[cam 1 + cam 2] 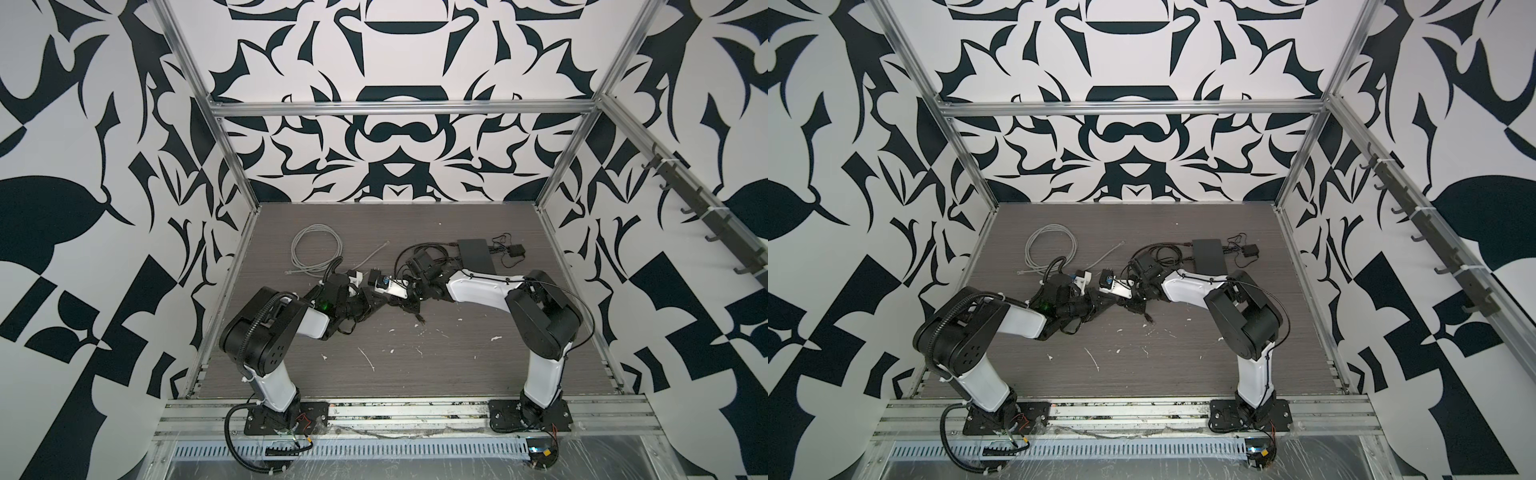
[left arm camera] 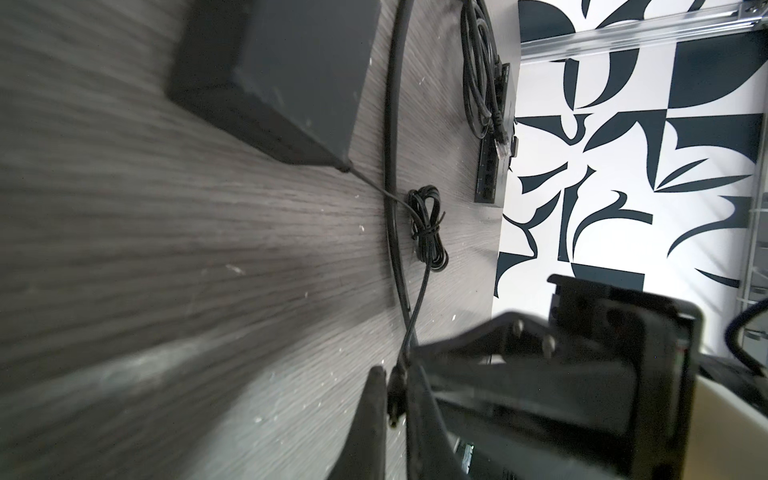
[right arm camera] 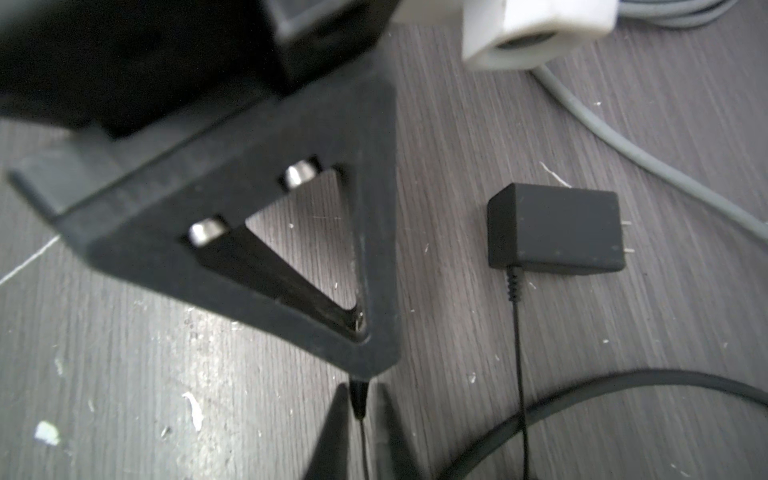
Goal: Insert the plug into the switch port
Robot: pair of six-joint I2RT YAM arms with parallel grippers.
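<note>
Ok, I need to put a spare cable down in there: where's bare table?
Bare: the front of the table between the arm bases, bar white flecks, and the back strip behind the grey cable coil and the switch. Crowded: the middle, with both arms, the adapter and black cords.

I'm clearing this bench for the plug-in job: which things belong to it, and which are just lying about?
Belongs: small black barrel plug on thin black cord; flat black switch box; black rectangular power adapter; left claw, shut on the plug.
Lying about: coiled grey cable; coiled black cable; white scraps.
</note>
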